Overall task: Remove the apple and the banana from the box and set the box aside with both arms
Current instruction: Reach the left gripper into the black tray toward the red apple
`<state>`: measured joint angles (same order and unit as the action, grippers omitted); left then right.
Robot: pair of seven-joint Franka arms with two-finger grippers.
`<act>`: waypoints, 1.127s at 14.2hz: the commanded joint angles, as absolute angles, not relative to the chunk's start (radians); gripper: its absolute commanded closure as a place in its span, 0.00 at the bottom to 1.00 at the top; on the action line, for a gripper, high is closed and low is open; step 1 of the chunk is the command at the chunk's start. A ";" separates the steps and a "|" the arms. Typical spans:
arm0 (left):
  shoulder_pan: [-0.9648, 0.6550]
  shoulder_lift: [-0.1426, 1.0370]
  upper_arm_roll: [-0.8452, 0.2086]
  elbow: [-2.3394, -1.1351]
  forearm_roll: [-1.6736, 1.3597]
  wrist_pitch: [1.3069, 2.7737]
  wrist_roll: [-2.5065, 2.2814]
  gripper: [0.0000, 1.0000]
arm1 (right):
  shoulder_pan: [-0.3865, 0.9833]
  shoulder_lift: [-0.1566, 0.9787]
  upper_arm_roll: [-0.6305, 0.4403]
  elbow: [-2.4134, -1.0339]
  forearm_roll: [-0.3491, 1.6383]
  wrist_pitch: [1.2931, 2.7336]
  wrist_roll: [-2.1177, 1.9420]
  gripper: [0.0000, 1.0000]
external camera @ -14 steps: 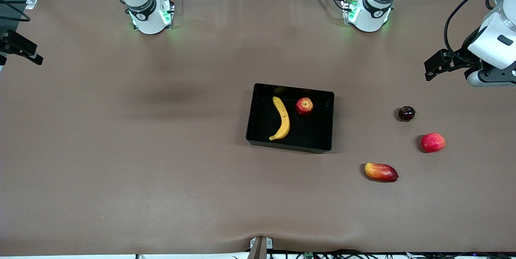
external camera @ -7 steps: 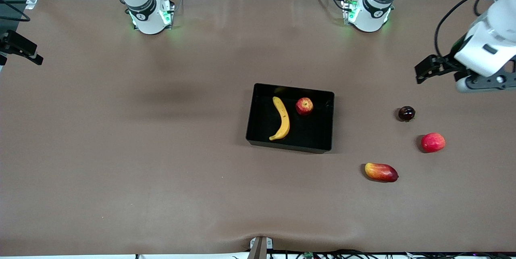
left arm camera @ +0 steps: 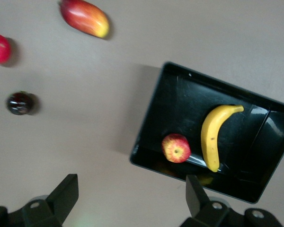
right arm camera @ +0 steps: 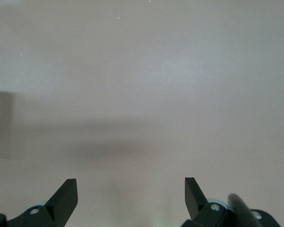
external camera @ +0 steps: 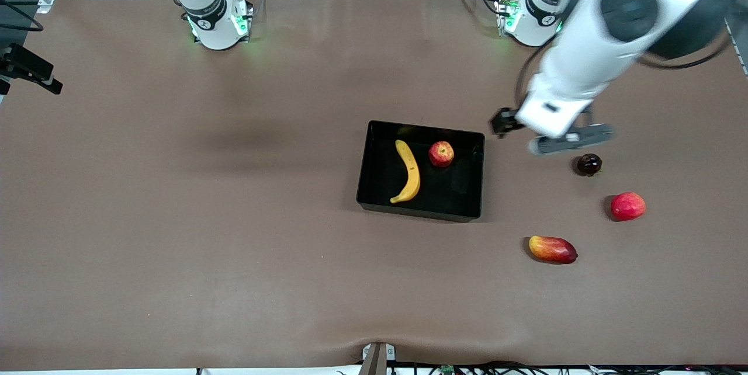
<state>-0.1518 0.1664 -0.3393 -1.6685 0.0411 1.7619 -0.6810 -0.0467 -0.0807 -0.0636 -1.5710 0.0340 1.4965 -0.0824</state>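
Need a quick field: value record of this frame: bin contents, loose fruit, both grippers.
bin: black bin mid-table, upright
in bin: banana and apple, apart
loose fruit: dark round fruit, red round fruit, red-yellow mango-like fruit, all on the table toward the left arm's end
left gripper: open, empty, over the table between the bin and the dark round fruit
right gripper: open, empty, over bare table; arm waits
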 commanded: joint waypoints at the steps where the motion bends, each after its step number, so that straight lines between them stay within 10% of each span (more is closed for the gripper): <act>1: -0.176 0.179 -0.339 -1.746 0.031 1.834 -0.690 0.00 | -0.069 -0.071 -0.054 -1.552 0.058 1.493 -0.083 0.00; 16: -0.235 0.468 -0.422 -1.779 0.152 2.034 -0.560 0.00 | -0.061 -0.067 -0.054 -1.549 0.057 1.490 -0.086 0.00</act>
